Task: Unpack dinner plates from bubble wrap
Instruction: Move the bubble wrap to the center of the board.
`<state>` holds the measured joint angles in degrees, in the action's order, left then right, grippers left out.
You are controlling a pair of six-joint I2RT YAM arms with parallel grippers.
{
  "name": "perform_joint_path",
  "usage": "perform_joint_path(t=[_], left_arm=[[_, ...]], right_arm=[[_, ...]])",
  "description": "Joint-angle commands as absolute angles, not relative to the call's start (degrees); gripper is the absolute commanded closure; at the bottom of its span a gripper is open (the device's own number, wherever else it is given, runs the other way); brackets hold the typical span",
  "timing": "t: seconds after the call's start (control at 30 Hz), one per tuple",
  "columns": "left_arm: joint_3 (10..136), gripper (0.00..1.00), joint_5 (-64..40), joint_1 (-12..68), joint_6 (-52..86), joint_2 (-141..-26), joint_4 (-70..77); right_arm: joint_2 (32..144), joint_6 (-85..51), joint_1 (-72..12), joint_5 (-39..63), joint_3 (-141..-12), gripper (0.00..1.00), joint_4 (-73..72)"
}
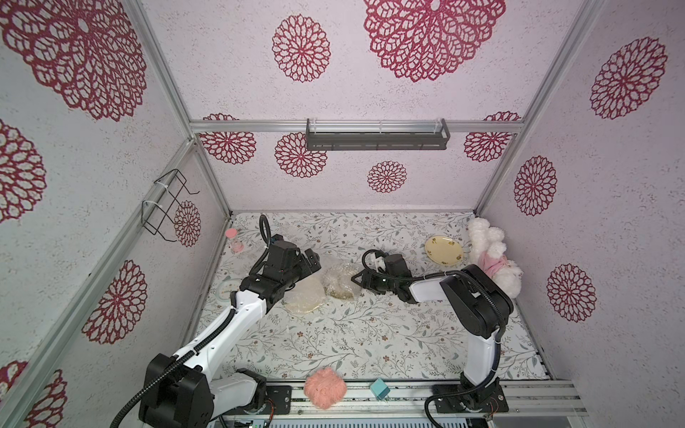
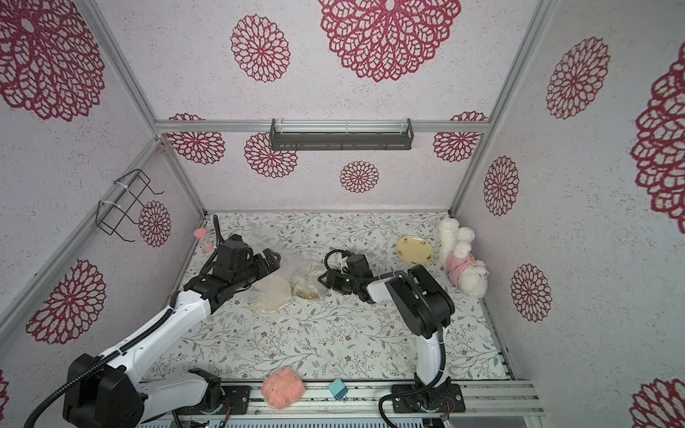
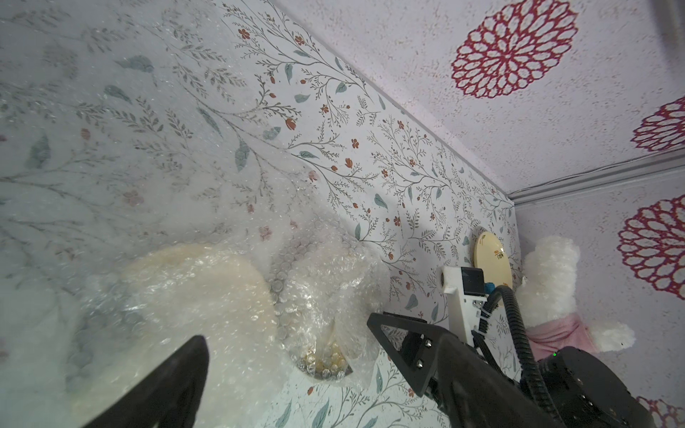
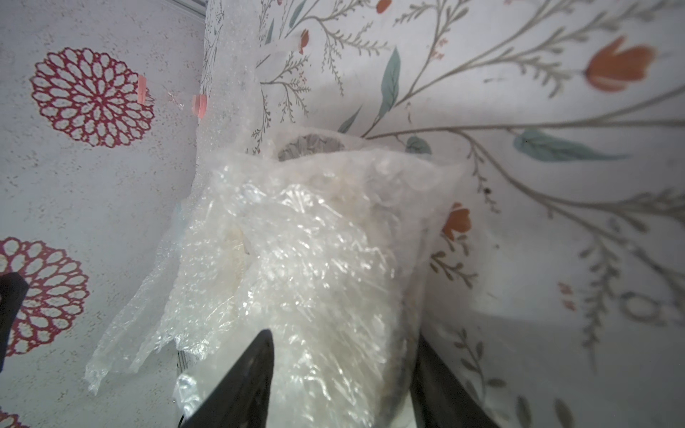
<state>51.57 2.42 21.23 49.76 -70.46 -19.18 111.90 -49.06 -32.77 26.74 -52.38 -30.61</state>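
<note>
- Top view, nearest: a pink yarn ball (image 1: 325, 388) and teal cube (image 1: 379, 389) sit on the front rail (image 1: 537, 394).
- Mid-table, a cream wrapped plate (image 1: 304, 298) and a yellow-rimmed wrapped plate (image 1: 339, 294) lie side by side in bubble wrap (image 1: 335, 274).
- The left gripper (image 1: 314, 259) hangs by the cream one, jaws wide apart.
- The right gripper (image 4: 343, 333) straddles the yellow-rimmed bundle; clamped or not, I cannot tell.
- Farthest, a bare cream plate (image 1: 443, 251) lies beside a white plush toy (image 1: 489, 255).

I'm looking into a booth of pale textured walls (image 1: 370, 92) printed with crimson floral medallions, joined by aluminium framing (image 1: 252, 126); a grey shelf (image 1: 376, 142) hangs on the back wall; a black wire rack (image 1: 165, 205) clings to a side wall; the tabletop (image 1: 352, 333) carries a leafy floral print; light is soft and even.
</note>
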Motion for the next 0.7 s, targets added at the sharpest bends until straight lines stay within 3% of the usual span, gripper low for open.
perform_joint_path(t=[0.0, 0.17, 0.3, 0.67], left_arm=[[50.87, 0.03, 3.01, 21.09, 50.27, -70.62, -18.40], [50.80, 0.03, 2.73, 21.01, 50.23, -71.09, -18.24], [50.71, 0.03, 2.50, 20.99, 50.27, -71.45, -18.21], [51.80, 0.03, 3.22, 21.00, 45.44, -72.62, -20.11]], right_arm=[[112.63, -50.74, -33.66, 24.32, -52.44, 0.51, -32.04], [111.83, -51.24, -33.71, 21.49, -51.12, 0.68, -33.46], [110.67, -51.31, -33.62, 20.24, -50.33, 0.77, -34.21], [106.12, -50.73, -31.79, 19.55, -47.49, 0.88, -34.45]])
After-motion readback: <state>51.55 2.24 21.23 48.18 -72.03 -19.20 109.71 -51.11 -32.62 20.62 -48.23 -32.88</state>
